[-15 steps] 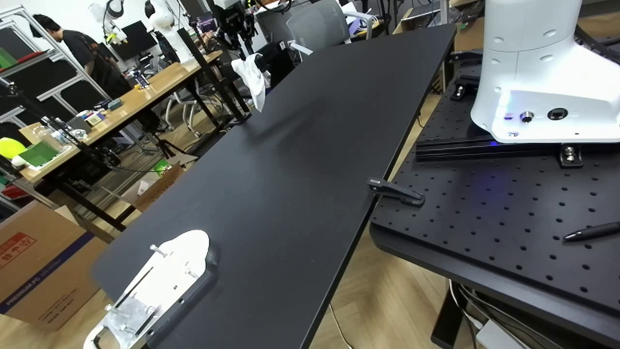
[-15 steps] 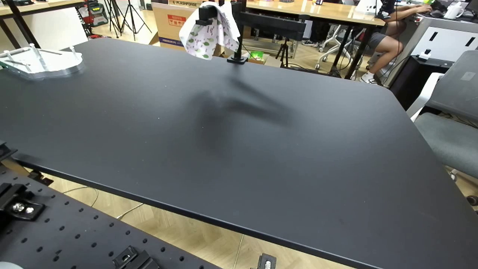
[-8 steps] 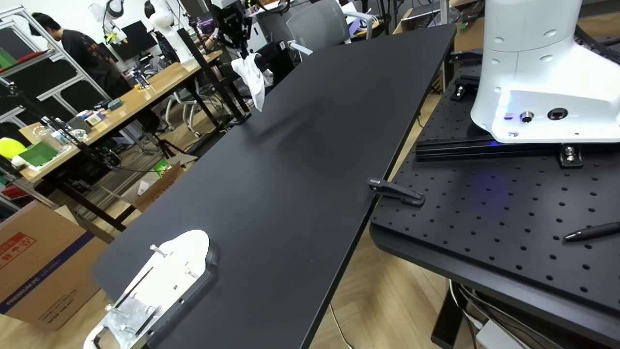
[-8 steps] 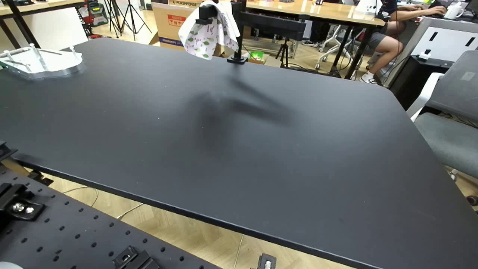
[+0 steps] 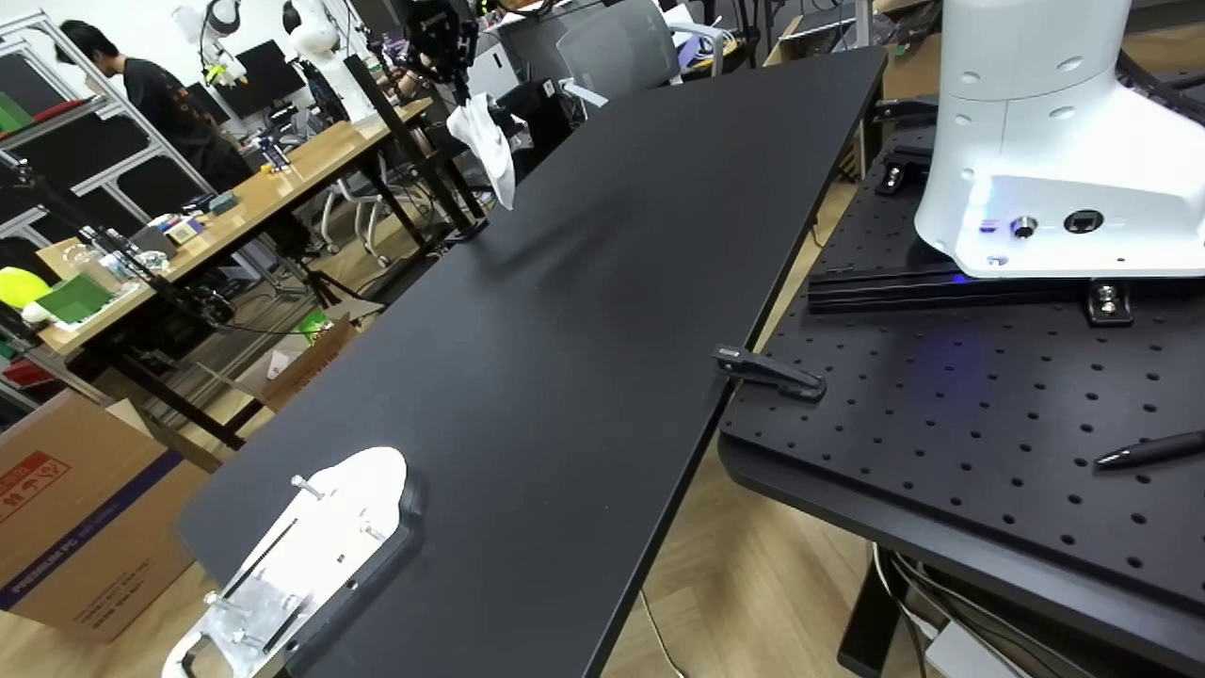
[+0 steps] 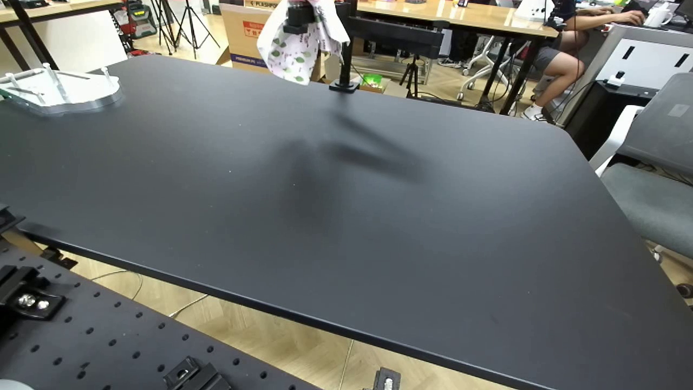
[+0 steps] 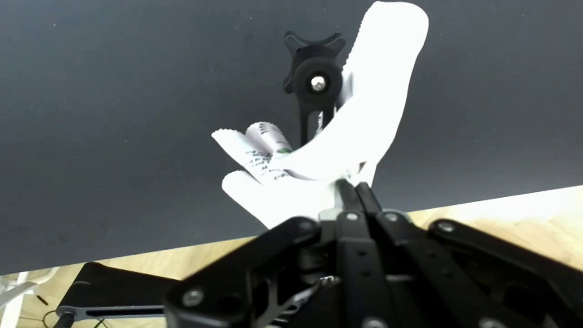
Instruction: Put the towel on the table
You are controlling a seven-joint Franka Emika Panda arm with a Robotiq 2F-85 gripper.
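Note:
The towel is white with a green and purple print. In both exterior views the towel [image 5: 486, 141] [image 6: 295, 59] hangs at a black stand arm [image 6: 373, 35] beside the table's far edge, above the dark table [image 5: 565, 377] [image 6: 379, 244]. In the wrist view the towel [image 7: 382, 77] bunches around the black knobbed end [image 7: 317, 75] of that arm. My gripper [image 7: 355, 183] is shut on the towel's top, its two fingers close together. In an exterior view my gripper [image 5: 463, 94] shows just above the towel; the other exterior view cuts it off. Whether the towel still rests on the arm is unclear.
A white plate fixture with metal posts [image 5: 311, 556] [image 6: 59, 89] lies at one end of the table. A black clip [image 5: 770, 372] bridges the table edge and the perforated base plate [image 5: 941, 424]. A chair [image 6: 655, 179] stands by the table's end. The stand's post base [image 6: 344, 85] sits at the far edge.
My gripper has moved up and slightly left in an exterior view. The towel has risen a little with it, its top now passing out of frame in an exterior view.

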